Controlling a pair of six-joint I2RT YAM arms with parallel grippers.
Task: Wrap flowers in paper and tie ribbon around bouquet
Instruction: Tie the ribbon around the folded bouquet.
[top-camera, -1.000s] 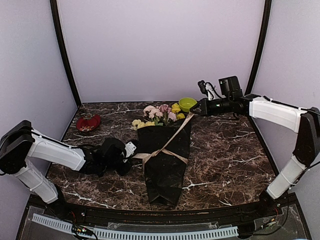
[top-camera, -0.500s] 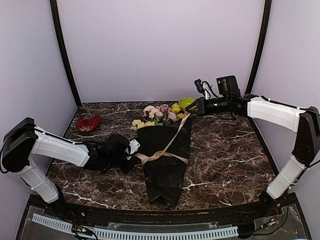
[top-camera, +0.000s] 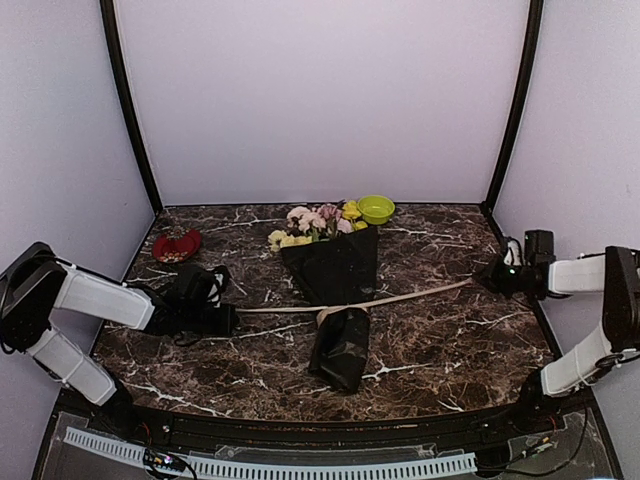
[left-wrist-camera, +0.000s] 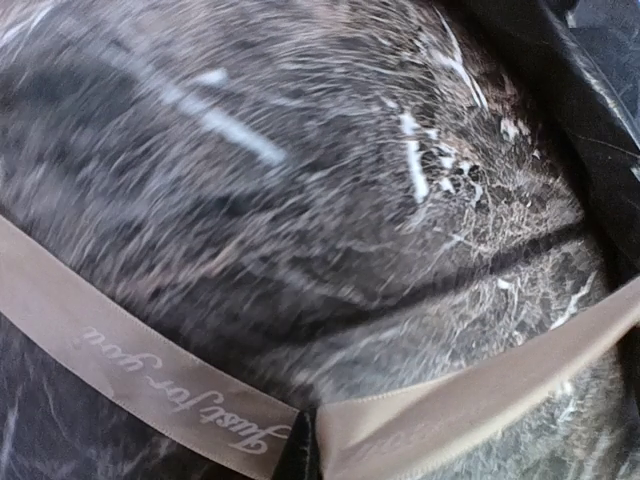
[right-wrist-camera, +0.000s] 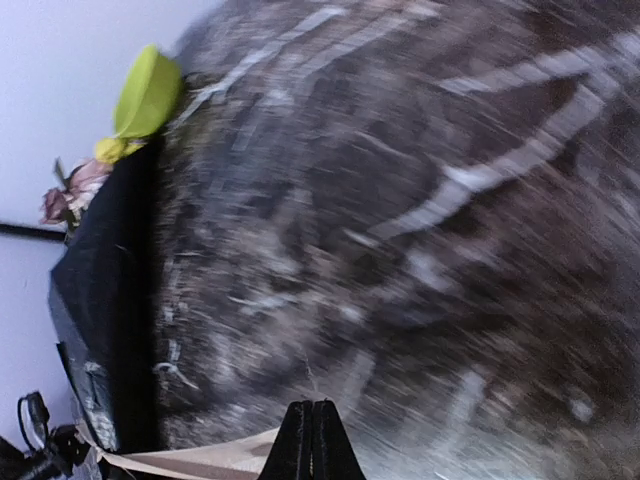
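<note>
Mid-table: bouquet (top-camera: 335, 270), long axis near-far, flowers (top-camera: 310, 222) at far end. Across its cinched waist: ribbon (top-camera: 410, 295), taut left-right. Clamped on ribbon ends: left gripper (top-camera: 233, 314), right gripper (top-camera: 490, 279), right farther out.

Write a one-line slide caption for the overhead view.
Left claw and right claw hold a tan ribbon taut around a black-paper bouquet on a marble table.

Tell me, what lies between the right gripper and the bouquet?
Only the ribbon, stretched over bare tabletop, as the top view shows.
</note>
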